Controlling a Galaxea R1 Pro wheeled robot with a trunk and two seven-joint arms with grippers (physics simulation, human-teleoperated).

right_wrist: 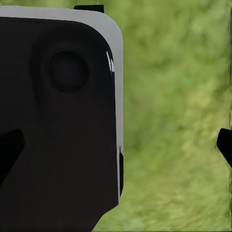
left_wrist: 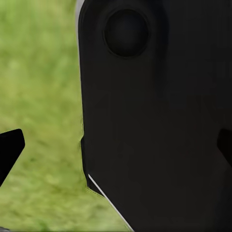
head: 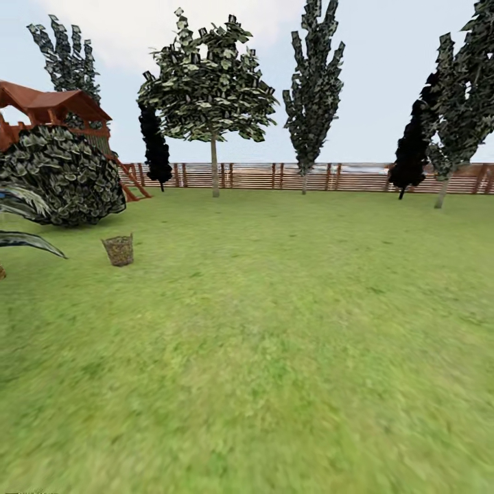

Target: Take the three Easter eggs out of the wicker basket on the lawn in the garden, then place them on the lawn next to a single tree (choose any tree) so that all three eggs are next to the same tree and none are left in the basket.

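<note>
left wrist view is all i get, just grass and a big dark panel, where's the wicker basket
Observer: The wicker basket stands on the lawn ahead and to the robot's left, in the head view.
Operator: any tree close to it
Observer: A broad leafy tree stands farther back by the fence, to the right of the basket.
Operator: can you see the eggs in it
Observer: No, the basket is too small in the head view to tell what is inside.
Operator: is the right gripper holding anything
Observer: In the right wrist view its fingertips sit wide apart, with only grass and a dark robot panel between them.
</note>
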